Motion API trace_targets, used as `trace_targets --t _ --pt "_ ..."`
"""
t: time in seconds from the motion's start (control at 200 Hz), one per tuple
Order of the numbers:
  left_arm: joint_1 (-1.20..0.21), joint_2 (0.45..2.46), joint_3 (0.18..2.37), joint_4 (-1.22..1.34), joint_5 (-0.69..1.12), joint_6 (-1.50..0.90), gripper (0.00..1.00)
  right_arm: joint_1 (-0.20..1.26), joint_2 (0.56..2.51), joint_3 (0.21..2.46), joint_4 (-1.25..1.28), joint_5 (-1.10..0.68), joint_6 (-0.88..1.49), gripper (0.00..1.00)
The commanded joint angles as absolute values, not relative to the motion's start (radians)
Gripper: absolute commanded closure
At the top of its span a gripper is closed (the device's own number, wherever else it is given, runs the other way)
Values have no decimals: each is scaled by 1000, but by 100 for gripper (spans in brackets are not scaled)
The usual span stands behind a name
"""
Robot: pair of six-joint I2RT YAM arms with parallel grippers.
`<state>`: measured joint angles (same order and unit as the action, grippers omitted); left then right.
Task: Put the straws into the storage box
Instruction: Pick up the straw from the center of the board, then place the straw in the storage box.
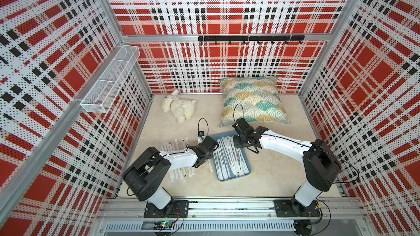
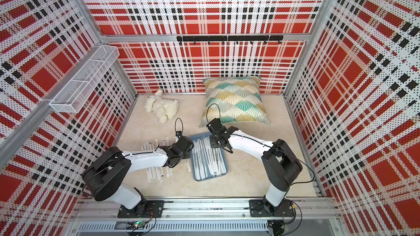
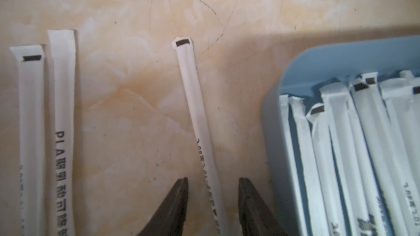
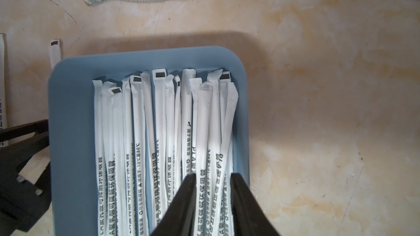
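Slate-blue plastic right under me: the box (image 1: pixel 231 178) sits in the middle of the desk (image 1: pixel 284 166), packed with straws (image 4: pixel 159 121) lying lengthwise side by side, some overlapping. My right fingers (image 4: pixel 181 205) hang over the box's right side, parted, with a couple of wrapped straws showing in the gap. I can't tell if they touch any. My left fingers (image 3: pixel 175 205) are low over the desk just left of the box, spread either side of one loose straw (image 3: pixel 193 101). There's a gap on each side of it, so nothing is gripped. More loose straws (image 1: pixel 176 144) lie in a row toward the desk's left edge, partly under my left arm (image 1: pixel 179 157). A pillow (image 1: pixel 252 101) lies against the far edge, toward the right corner, and a plush toy (image 1: pixel 179 107) lies near the far edge too.
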<state>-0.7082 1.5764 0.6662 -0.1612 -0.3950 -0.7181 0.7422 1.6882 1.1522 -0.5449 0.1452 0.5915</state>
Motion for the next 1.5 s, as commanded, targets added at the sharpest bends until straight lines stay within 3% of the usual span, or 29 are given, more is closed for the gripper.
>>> trace_targets --t 0.0,0.16,0.316,0.516,0.762,1.288,1.493 --pt "-710 1586 638 -202 -377 -719 70 735 1652 1144 -528 138 583 67" --pt "-693 1549 631 -231 -385 -716 91 730 1641 1145 -529 140 577 67" --pt "-656 1447 647 -315 -434 -730 100 722 1628 1137 -538 142 570 68" --pt "-743 1287 778 -391 -489 -861 100 679 1588 1096 -539 145 570 68" --pt "-958 1464 916 -257 -518 -1067 100 649 1564 1081 -527 134 577 68" --pt "-984 1639 796 -77 -455 -1239 100 649 1559 1038 -497 115 582 68" --pt "-963 1653 769 -40 -413 -1245 92 649 1563 1040 -496 117 580 68"
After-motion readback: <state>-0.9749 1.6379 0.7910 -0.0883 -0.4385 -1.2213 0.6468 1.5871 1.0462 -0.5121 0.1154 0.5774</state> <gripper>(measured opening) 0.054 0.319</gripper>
